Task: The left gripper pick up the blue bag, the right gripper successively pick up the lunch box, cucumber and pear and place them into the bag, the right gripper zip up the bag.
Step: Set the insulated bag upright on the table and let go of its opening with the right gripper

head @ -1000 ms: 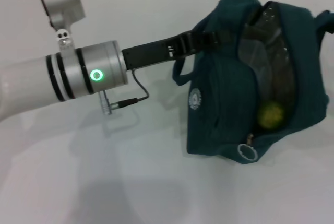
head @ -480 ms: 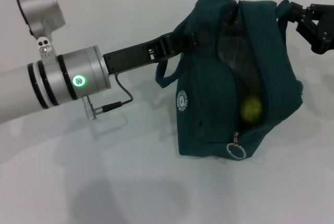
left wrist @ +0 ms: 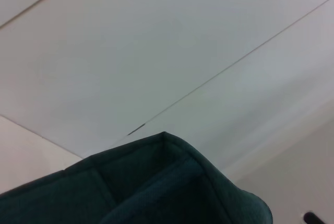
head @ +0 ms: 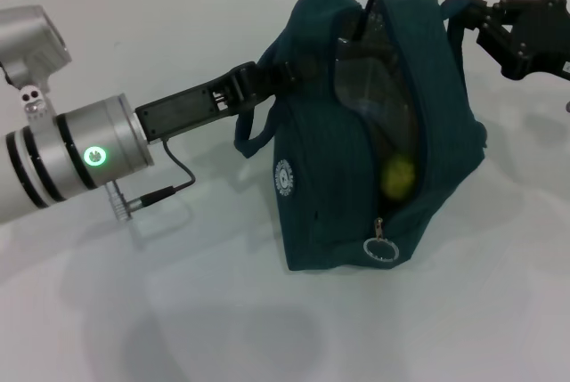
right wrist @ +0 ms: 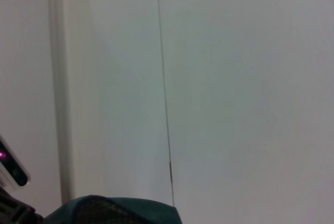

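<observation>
Holding the soft dark-blue fabric bag [head: 383, 133] by its upper edge, my left hand [head: 272, 75] is clamped on the cloth, the bag standing on the white surface [head: 178, 311] beyond my fingertips. My right hand [head: 485, 21] sits at the bag's far top corner; it grips the cloth there. A yellow-green round pear [head: 398, 176] shows inside. The limp cloth will sag; the silver zipper ring [head: 379, 248] looks the place to pull.

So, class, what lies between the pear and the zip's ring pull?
In the head view, only dark bag lining separates pear from ring pull.
</observation>
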### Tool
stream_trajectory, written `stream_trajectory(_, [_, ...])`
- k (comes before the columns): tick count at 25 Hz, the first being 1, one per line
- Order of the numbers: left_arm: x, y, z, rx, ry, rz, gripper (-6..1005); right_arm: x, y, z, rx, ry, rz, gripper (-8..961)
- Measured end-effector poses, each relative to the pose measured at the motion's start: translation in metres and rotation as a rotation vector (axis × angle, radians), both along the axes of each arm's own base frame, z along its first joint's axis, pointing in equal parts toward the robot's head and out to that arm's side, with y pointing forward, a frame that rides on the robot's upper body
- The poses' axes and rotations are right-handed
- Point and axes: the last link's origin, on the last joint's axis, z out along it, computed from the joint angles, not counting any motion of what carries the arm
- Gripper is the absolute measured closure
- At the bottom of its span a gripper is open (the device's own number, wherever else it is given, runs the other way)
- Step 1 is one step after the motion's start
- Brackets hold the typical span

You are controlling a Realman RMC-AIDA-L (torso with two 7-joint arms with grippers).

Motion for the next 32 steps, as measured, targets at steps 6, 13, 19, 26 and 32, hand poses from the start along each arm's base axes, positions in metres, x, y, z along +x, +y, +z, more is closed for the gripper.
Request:
stream_trajectory(6, [0.006, -0.010, 0.014, 0.005, -0.063, -0.074, 938, -0.010, -0.004, 0.010, 0.011, 0.050, 0.044, 926])
stream_trajectory(13, [0.006, -0.014, 0.023, 0.015, -0.102, -0.103, 937, 0.000, 0.003, 0.025, 0.090, 0.059, -0.027, 926])
stream_trajectory(19, [0.005, -0.016, 0.029, 0.035, -0.127, -0.110, 937, 0.002, 0.001, 0.027, 0.091, 0.070, -0.031, 926])
stream_trajectory(26, [0.001, -0.015, 0.033, 0.050, -0.145, -0.081, 938, 0.001, 0.000, 0.035, 0.111, 0.094, -0.034, 925])
stream_trajectory(32, [0.000, -0.016, 0.031, 0.045, -0.143, -0.077, 938, 0.000, -0.004, 0.033, 0.083, 0.100, -0.016, 925])
